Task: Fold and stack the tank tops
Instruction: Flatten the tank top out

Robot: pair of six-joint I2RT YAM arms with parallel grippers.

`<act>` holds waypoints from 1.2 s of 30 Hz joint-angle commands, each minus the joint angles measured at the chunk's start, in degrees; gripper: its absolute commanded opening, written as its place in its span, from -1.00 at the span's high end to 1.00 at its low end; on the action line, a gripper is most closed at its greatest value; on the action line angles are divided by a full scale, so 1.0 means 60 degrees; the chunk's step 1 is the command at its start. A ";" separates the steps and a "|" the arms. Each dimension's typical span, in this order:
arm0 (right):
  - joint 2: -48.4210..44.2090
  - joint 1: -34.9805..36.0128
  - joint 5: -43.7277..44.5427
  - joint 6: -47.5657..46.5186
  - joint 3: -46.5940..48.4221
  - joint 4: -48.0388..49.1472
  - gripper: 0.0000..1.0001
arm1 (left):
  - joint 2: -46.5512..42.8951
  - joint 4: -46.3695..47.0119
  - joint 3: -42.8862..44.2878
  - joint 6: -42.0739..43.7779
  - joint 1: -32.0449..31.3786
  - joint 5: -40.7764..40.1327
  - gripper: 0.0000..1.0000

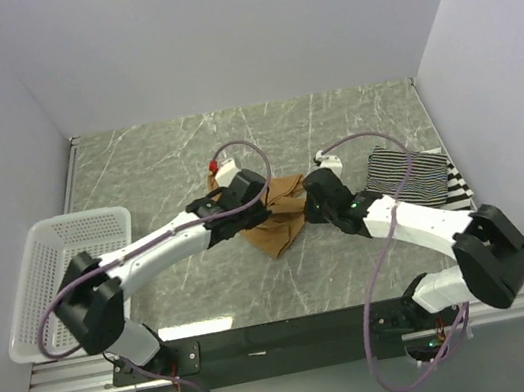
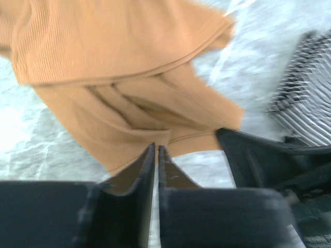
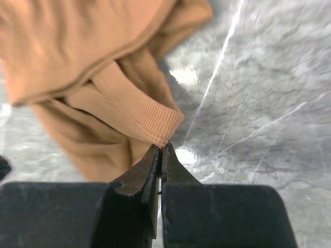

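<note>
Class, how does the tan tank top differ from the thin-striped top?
The tan tank top is plain and bunched; the thin-striped top is patterned and lies flatter. The left gripper and right gripper pinch the tan one; the striped one is ungripped. Both are soft fabric.

— How do the two arms lie?
— The white-and-black left arm [image 1: 154, 247] stretches up and to the right, and the right arm [image 1: 417, 221] up and to the left. Their wrists nearly meet, tips angled down.
— And the hands?
— The left hand [image 2: 156, 149] has its black fingers pressed together on an edge of the plain tan-brown ribbed tank top [image 2: 103, 51]. The right hand [image 3: 161, 149] pinches a ribbed strap of it.
</note>
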 commanded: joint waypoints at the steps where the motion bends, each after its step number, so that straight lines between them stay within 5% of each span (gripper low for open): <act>1: -0.0793 -0.0052 0.0553 -0.0118 0.0419 -0.0533 1.00 | -0.0262 0.0227 0.0236 0.0269 0.0052 -0.0129 0.70; 4: -0.0881 -0.0052 0.0451 -0.0104 0.0420 -0.0636 1.00 | 0.0442 -0.0432 0.0822 -0.0415 -0.0079 0.0047 0.32; 10: -0.0560 -0.0067 0.0436 0.0174 -0.0004 -0.0417 1.00 | 0.1498 -0.0551 0.0781 -0.3212 -0.0636 0.0340 0.17; 17: -0.0267 -0.0067 0.0480 0.0496 -0.0532 -0.0066 1.00 | 0.2085 -0.1122 0.1498 -0.4521 -0.0827 -0.0275 0.00; 36: 0.0349 -0.0301 0.0334 0.0775 -0.1074 0.0404 1.00 | 0.3755 -0.2924 0.2964 -0.5650 -0.0798 -0.0115 0.13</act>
